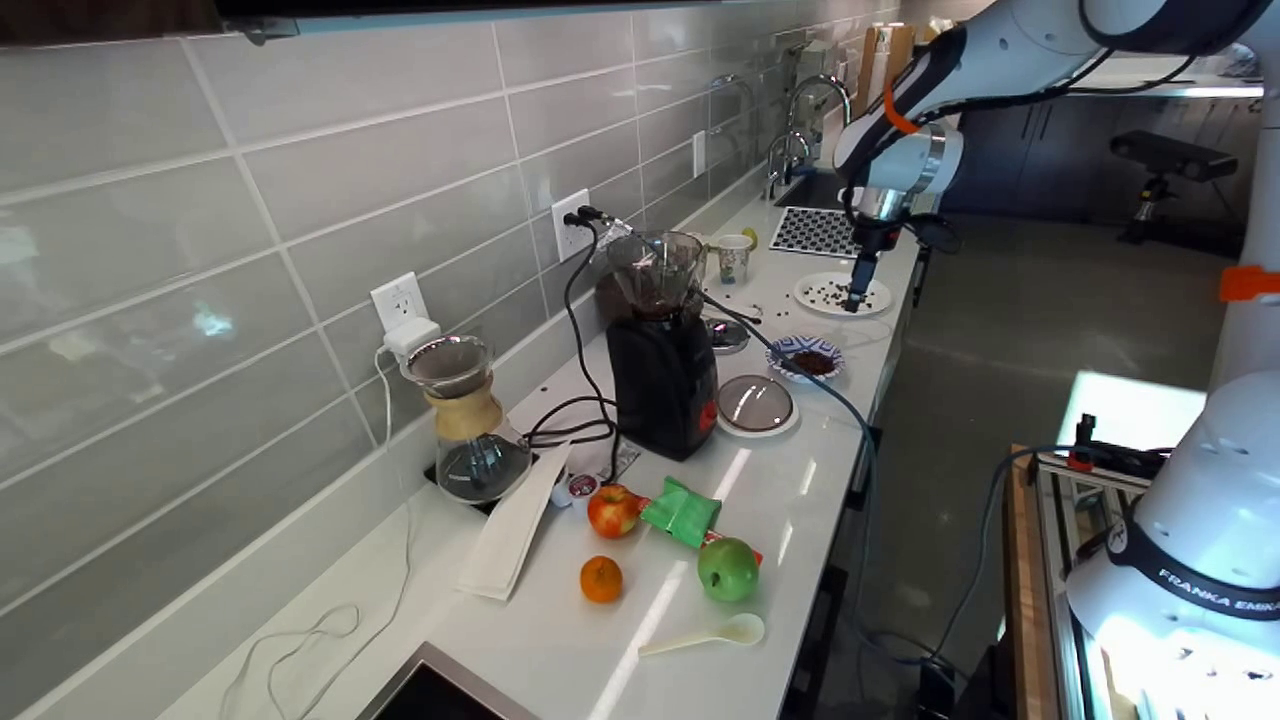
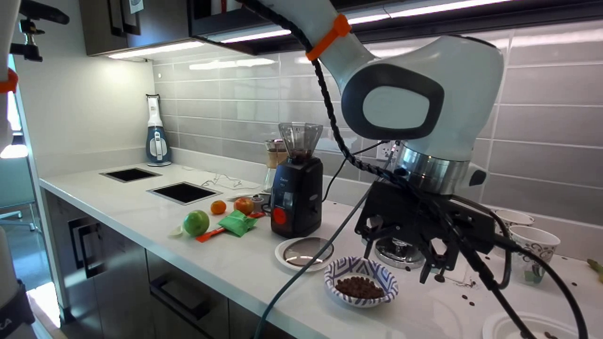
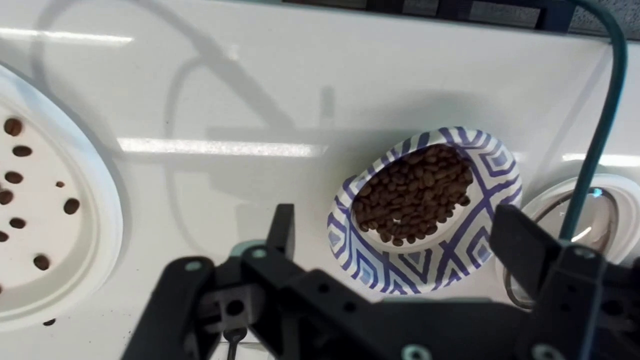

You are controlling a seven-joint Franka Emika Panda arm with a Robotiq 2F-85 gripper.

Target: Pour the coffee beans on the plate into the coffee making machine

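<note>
- White bench [image 3: 290,60] against a grey tiled wall [image 2: 541,132].
- Coffee beans [image 3: 415,190]: heaped in the patterned bowl [image 3: 410,272], framed between the fingers [image 3: 283,230] in the wrist view.
- Fingers: set wide apart.
- White plate [image 3: 107,215] with scattered beans [image 3: 71,206]: left of the fingers, same view.
- Black coffee machine [image 2: 304,197]: upright, left of the fingers in an exterior view.

On a glossy white countertop [image 1: 560,655], a round green apple [image 1: 728,570], a round orange [image 1: 601,579] and a red-and-yellow apple [image 1: 612,511] lie near a crumpled green packet [image 1: 682,512]; a pale, long-handled spoon [image 1: 712,634] rests close to the green apple. Upright in a corner stands a blue-and-white handheld vacuum [image 2: 157,141].
</note>
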